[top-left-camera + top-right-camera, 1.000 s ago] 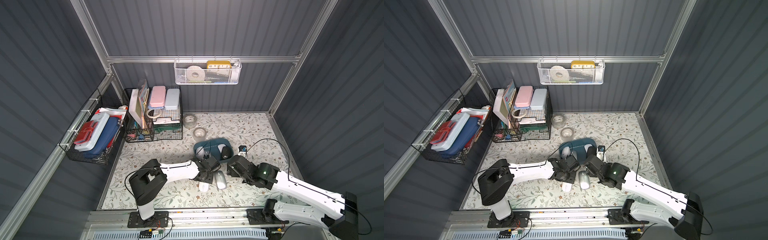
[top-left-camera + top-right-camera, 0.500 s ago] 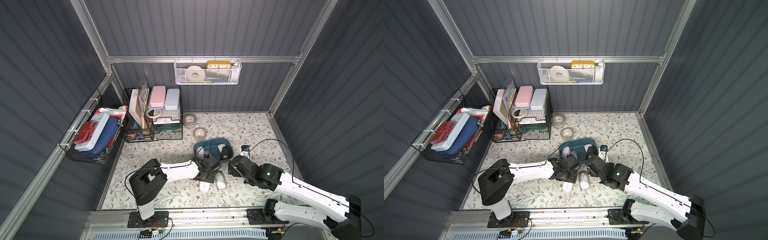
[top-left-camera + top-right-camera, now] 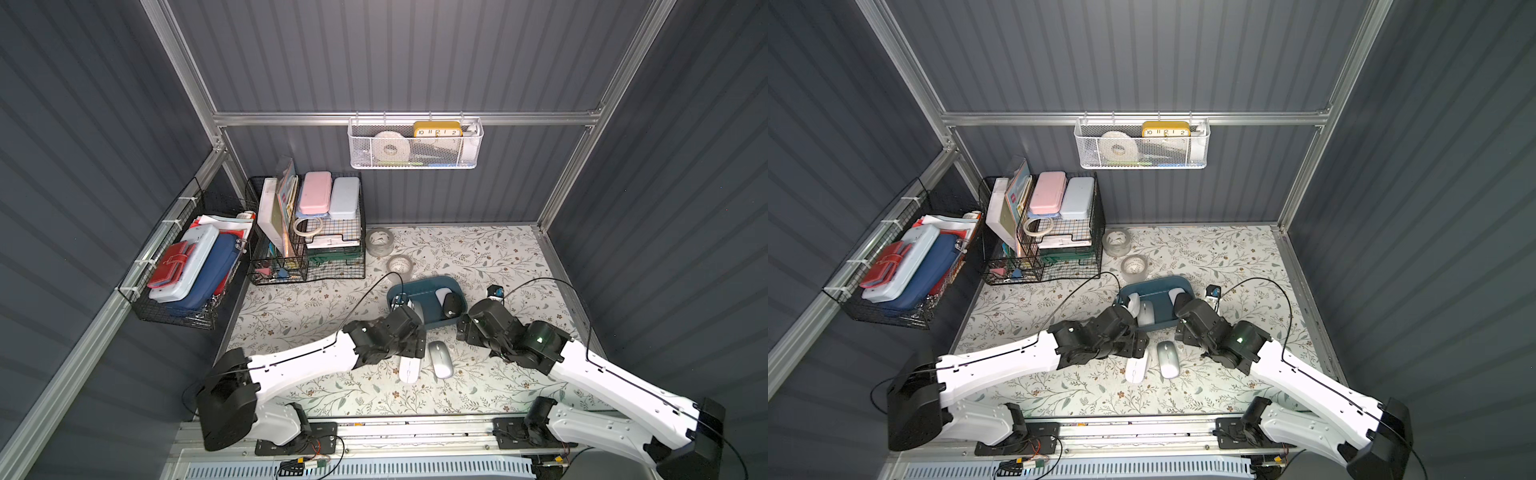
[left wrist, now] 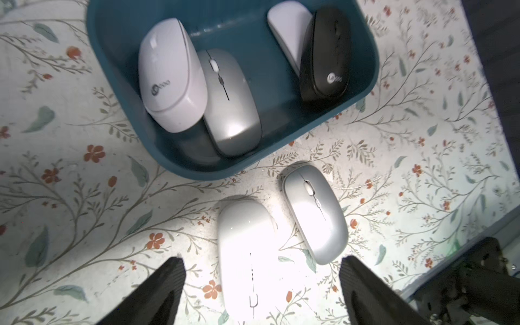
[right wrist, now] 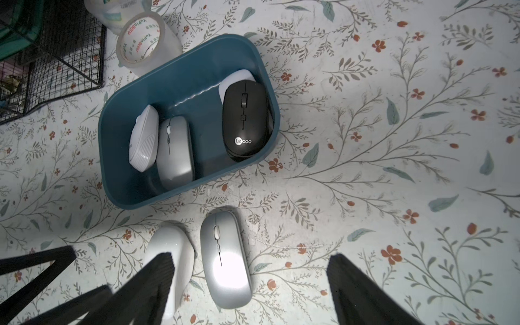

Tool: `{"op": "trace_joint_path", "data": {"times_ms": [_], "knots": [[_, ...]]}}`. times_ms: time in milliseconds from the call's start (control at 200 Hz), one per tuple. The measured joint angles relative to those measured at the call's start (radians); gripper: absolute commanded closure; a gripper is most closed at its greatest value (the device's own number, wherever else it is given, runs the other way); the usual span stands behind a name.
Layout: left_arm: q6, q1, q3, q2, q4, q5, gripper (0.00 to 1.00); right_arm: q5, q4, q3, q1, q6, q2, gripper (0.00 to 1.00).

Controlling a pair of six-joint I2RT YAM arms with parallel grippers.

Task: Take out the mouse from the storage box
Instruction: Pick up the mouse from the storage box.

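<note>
The dark teal storage box (image 3: 419, 291) (image 4: 247, 25) (image 5: 180, 92) holds several mice: a white one (image 4: 171, 76), a silver one (image 4: 230, 104) and a black one (image 5: 243, 118) lying on another white one. In front of the box, a white mouse (image 3: 409, 368) (image 4: 247, 253) and a silver mouse (image 3: 441, 365) (image 5: 225, 259) lie side by side on the table. My left gripper (image 4: 261, 260) is open, its fingers well above the white mouse. My right gripper (image 5: 250, 256) is open above the silver mouse, holding nothing.
Two clear tape rolls (image 3: 379, 241) (image 3: 400, 264) stand just behind the box. A black wire basket (image 3: 307, 232) sits at the back left. Both arms' cables arc over the table.
My left jaws have opened wider and risen from the white mouse, which lies where it was. The right arm has shifted slightly.
</note>
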Motion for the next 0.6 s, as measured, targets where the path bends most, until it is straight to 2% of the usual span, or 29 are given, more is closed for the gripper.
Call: {"op": "trace_joint_path", "data": {"times_ms": [120,265,430,600], "knots": [[0.011,0.0,-0.021,-0.09,0.005,-0.087,0.01,-0.013,0.003,0.048,-0.037,-0.034,0.076,0.12],[0.005,0.0,-0.03,-0.159,-0.017,-0.211,0.01,-0.034,0.008,0.143,-0.041,-0.09,0.216,0.13],[-0.056,0.008,-0.05,-0.228,-0.076,-0.339,0.01,-0.087,0.024,0.282,-0.041,-0.156,0.389,0.16],[-0.132,0.018,-0.117,-0.331,-0.133,-0.425,0.01,-0.153,0.045,0.409,-0.041,-0.195,0.563,0.18]]}}
